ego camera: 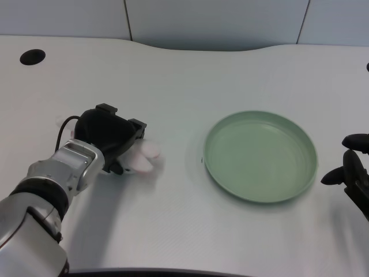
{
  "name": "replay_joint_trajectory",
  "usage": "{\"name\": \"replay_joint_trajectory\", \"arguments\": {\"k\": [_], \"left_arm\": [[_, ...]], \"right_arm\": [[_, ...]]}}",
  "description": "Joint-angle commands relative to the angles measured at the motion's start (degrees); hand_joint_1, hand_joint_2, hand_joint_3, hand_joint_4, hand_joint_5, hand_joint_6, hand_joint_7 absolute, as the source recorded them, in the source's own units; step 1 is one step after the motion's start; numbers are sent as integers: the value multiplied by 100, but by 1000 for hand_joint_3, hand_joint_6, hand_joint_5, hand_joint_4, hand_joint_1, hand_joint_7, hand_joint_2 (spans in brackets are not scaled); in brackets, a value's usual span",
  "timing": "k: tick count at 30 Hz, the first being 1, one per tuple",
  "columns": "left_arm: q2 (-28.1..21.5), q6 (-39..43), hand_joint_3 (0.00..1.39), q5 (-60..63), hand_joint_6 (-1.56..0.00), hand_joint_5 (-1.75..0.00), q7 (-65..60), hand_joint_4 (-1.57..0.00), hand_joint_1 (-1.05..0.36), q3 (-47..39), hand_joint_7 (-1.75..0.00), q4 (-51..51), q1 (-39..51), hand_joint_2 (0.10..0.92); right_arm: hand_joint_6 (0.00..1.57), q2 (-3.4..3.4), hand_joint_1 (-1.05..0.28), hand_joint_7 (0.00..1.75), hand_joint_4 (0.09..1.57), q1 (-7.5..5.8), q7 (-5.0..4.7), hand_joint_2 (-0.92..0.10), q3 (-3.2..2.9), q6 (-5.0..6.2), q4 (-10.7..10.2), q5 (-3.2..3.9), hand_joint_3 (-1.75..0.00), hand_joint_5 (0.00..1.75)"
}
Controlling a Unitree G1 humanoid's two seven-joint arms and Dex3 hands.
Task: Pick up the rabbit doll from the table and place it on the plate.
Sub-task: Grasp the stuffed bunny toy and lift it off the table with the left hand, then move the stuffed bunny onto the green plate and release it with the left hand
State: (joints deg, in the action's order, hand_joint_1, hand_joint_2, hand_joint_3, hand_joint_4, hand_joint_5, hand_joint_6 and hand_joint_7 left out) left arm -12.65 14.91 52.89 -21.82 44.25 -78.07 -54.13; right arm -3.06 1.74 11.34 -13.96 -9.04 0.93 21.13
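Table [173, 69]: white, filling nearly the whole view; curved far edge along the top, near edge showing as a dark strip at the bottom.
Hole [32, 56]: dark, oval, set in the table at far left, well apart from everything else.
Wall [219, 23]: pale panels behind the far edge.
Open room: broad bare stretch between hand and far edge; bare strip between doll and plate; bare surface in front of the plate down to the near edge.
Plate [305, 144]: green, round, raised rim, lying flat right of centre, nothing in it; right rim close to the waiting right hand [351, 167].
Left hand [109, 135]: black, at centre left, lying over the doll from the left, silver forearm running down to the bottom-left corner.
Hand state: fingers curled down around the doll; firm grip or mere touch, cannot tell.
Doll [144, 157]: white and pale pink, mostly hidden under the hand, only its right end poking out toward the plate.
Doll's place: on the table, left of the plate, apart from its rim.
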Motion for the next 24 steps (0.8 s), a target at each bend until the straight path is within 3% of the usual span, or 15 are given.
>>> {"name": "replay_joint_trajectory", "arguments": {"k": [1, 2, 4, 7, 9, 12, 13, 15, 16, 17, 19, 20, 23, 24], "left_arm": [[-119, -89, 5, 138, -671, -1509, -264, -593, -229, 110, -875, -63, 89, 917], [-129, -95, 4, 174, -792, -1648, -317, -652, -246, 138, -638, -68, 77, 916], [-148, -72, 2, 173, -911, -1726, -335, -698, -252, 136, -420, -73, 42, 908], [-169, 64, 6, -42, -961, -1744, -180, -742, -227, -68, -401, -65, -22, 895], [-172, 113, 30, -141, -795, -1746, -120, -723, -224, -166, -822, -60, -38, 916], [-161, 237, 36, -295, -725, -1746, -49, -719, -223, -333, -977, -31, -104, 920], [-151, 334, 36, -423, -706, -1745, 14, -690, -212, -456, -1110, -10, -159, 921], [-142, 442, 40, -557, -682, -1740, 92, -663, -207, -595, -1183, 11, -214, 921], [-101, 469, 41, -631, -678, -1740, 78, -658, -206, -674, -1197, 33, -263, 921], [-63, 494, 76, -685, -609, -1743, 69, -686, -184, -741, -1434, 53, -311, 920], [8, 606, 100, -798, -520, -1746, 53, -709, -133, -854, -1681, 100, -421, 918], [23, 637, 99, -816, -512, -1746, 53, -714, -118, -878, -1713, 108, -447, 916], [128, 764, 90, -884, -505, -1746, -38, -746, -132, -964, -1743, 160, -578, 917], [190, 789, 84, -917, -508, -1746, -37, -762, -138, -994, -1744, 182, -645, 915]], "right_arm": [[45, -105, -273, 1714, 353, -31, 6, -921, -74, 16, 40, 8, -674, 1746], [42, -114, -280, 1712, 342, -28, -10, -921, -65, 4, 39, -22, -675, 1746], [41, -119, -285, 1709, 330, -24, -24, -921, -52, 3, 40, -60, -672, 1746], [41, -118, -282, 1709, 309, -18, 25, -921, -38, 108, 81, -90, -670, 1746], [43, -113, -285, 1712, 309, -10, 43, -921, -43, 135, 104, -83, -670, 1746], [44, -103, -286, 1714, 311, 9, 45, -921, -54, 114, 122, -47, -668, 1746], [28, -99, -281, 1708, 299, 23, 40, -921, -54, 109, 136, -45, -665, 1746], [20, -96, -278, 1706, 293, 37, 33, -921, -52, 108, 153, -48, -663, 1746], [19, -79, -278, 1706, 292, 43, 4, -921, -60, 49, 136, -21, -663, 1746], [29, -63, -281, 1706, 314, 45, -26, -921, -64, 8, 117, -5, -665, 1746], [36, -61, -282, 1704, 328, 43, -73, -921, -43, -29, 90, -22, -665, 1746], [36, -67, -283, 1703, 328, 40, -82, -921, -32, -27, 84, -35, -665, 1746], [41, -51, -279, 1706, 320, 57, -54, -921, -48, 7, 127, 14, -655, 1746], [42, -71, -281, 1708, 313, 56, -45, -921, -25, 38, 143, -28, -653, 1746]]}}
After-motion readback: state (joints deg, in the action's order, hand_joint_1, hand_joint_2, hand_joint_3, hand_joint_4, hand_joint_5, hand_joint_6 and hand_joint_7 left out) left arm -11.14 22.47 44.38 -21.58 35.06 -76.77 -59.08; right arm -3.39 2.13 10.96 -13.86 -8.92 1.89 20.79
